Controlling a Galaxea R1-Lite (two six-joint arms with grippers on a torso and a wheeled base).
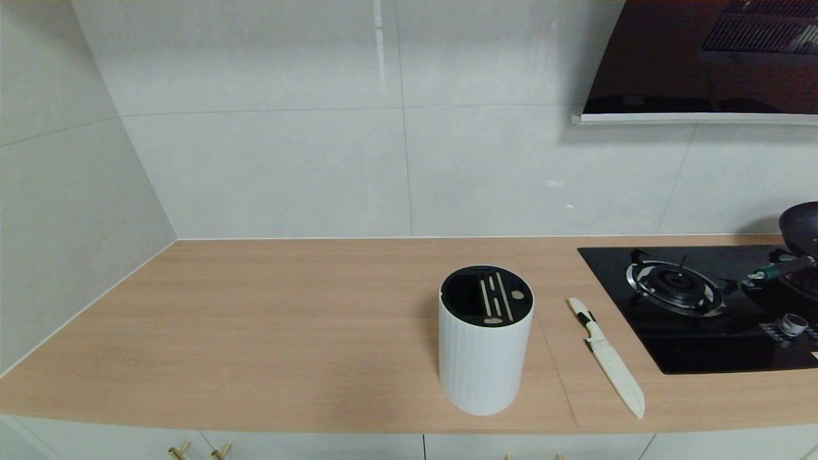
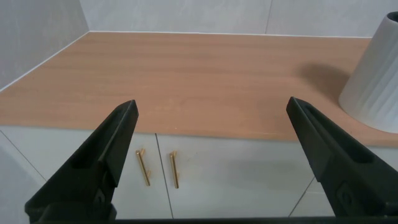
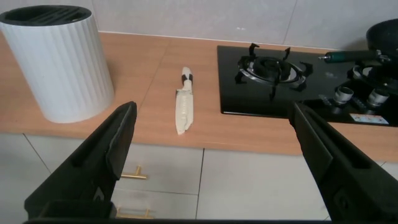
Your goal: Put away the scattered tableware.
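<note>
A white knife (image 1: 607, 358) (image 3: 185, 108) with a speckled blade and a black band on its handle lies flat on the wooden counter (image 1: 268, 332), between the holder and the hob. To its left stands a white ribbed cylindrical knife holder (image 1: 485, 340) (image 3: 59, 62) (image 2: 373, 78) with a black slotted top. My left gripper (image 2: 211, 155) hangs open in front of the counter edge, level with the cabinet doors, nothing between its fingers. My right gripper (image 3: 211, 158) is open too, in front of the counter edge and apart from the knife.
A black gas hob (image 1: 696, 306) (image 3: 292, 78) with a burner sits at the right, a dark pan (image 1: 802, 233) on its far side. A range hood (image 1: 703, 64) hangs above. White cabinet doors with brass handles (image 2: 158, 169) lie below the counter. Tiled walls close off the back and left.
</note>
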